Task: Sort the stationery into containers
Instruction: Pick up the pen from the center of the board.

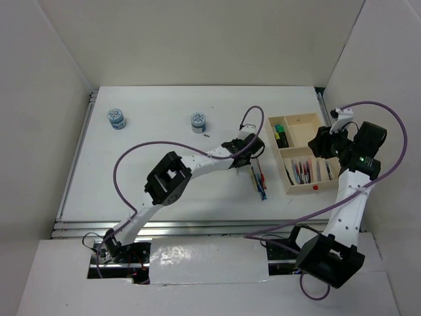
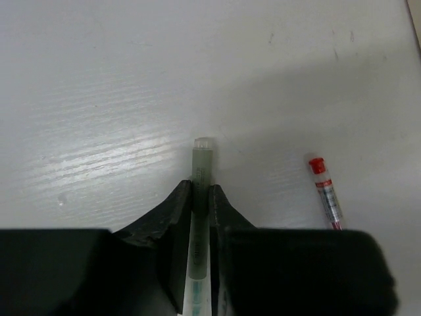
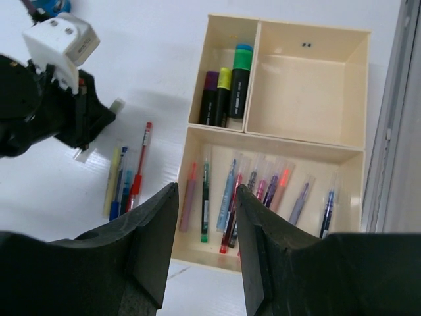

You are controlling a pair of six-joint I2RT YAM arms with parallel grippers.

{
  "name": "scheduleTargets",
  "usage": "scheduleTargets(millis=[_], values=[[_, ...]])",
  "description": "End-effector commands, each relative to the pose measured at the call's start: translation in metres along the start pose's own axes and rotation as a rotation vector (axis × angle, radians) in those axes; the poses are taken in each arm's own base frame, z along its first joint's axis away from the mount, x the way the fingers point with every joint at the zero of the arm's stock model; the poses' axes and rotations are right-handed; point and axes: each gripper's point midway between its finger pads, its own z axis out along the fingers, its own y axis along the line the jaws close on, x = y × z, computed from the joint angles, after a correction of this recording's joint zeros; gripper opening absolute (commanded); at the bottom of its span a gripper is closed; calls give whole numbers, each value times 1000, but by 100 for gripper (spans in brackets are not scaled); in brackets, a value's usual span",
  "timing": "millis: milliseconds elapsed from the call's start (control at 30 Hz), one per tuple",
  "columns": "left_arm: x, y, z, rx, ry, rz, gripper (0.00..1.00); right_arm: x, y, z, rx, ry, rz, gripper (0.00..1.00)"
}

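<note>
left claw [image 2: 200, 192] is clamped on a grey pen [image 2: 201, 164], one finger pressed to each side of the barrel. the pen's clear end pokes out ahead of the fingertips over the worktop [image 2: 131, 79]; whether it touches cannot be told. the rest runs back between the fingers and off the frame edge. dark print on the barrel is mostly covered and unreadable. right of this claw lies a red pen [image 2: 325, 191], its lower end cut off by the claw body, its label too small to read.

right claw [image 3: 206, 191] hangs with its fingers spread and nothing between them, above the wooden tray [image 3: 309, 25]. below it the long compartment holds a row of pens [image 3: 263, 191], some hidden by the fingers. beyond it, a narrow compartment holds highlighters [image 3: 227, 92]. loose pens [image 3: 125, 184] lie left of it. two round pots [image 1: 118, 118] [image 1: 198, 122] stand well away, their markings unreadable.
</note>
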Motion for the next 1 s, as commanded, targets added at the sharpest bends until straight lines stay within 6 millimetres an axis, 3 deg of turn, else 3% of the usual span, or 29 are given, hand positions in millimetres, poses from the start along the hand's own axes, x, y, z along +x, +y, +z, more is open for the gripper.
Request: scheduleTargets(millis=[0, 133, 167, 200, 233, 267, 300, 333, 367, 433, 467, 500, 533, 633, 733, 867, 933, 967], values=[[11, 30, 17, -86, 40, -27, 23, -11, 21, -12, -66, -48, -82, 47], [-15, 64, 7, -76, 47, -123, 2, -13, 36, -20, -122, -87, -195, 47], [-35, 57, -13, 25, 63, -194, 0, -15, 46, -24, -153, -106, -217, 48], [-42, 72, -17, 66, 95, -259, 0, -15, 50, -26, -175, -119, -278, 48], [-49, 68, -31, 152, 113, -307, 0, -9, 63, -32, -217, -114, -304, 48], [-79, 50, -78, 359, 118, -368, 0, -7, 77, -36, -280, -128, -352, 48], [-70, 65, -85, 412, 171, -455, 0, -6, 88, -38, -326, -150, -498, 48], [-91, 55, -107, 548, 138, -487, 0, -3, 104, -46, -351, -167, -565, 49], [-103, 46, -149, 690, 180, -523, 0, 7, 112, -46, -374, -169, -609, 50], [-106, 48, -174, 801, 245, -552, 0, 7, 143, -60, -420, -267, -830, 54], [-111, 46, -193, 864, 268, -581, 0, 18, 152, -58, -449, -284, -875, 56], [-92, 44, -204, 924, 353, -598, 0, 19, 163, -63, -467, -335, -956, 62], [-92, 42, -219, 980, 362, -604, 0, 12, 185, -76, -493, -447, -1071, 65], [-68, 32, -247, 1105, 460, -632, 0, 23, 219, -87, -589, -599, -1249, 69], [-58, 24, -270, 1187, 512, -656, 0, 21, 233, -84, -633, -655, -1338, 67], [-53, 8, -291, 1266, 547, -624, 0, -1, 252, -72, -692, -691, -1358, 64], [-50, 3, -296, 1287, 577, -619, 0, -7, 258, -67, -695, -684, -1386, 63], [-50, 0, -298, 1299, 583, -610, 0, -4, 271, -68, -740, -697, -1404, 60]])
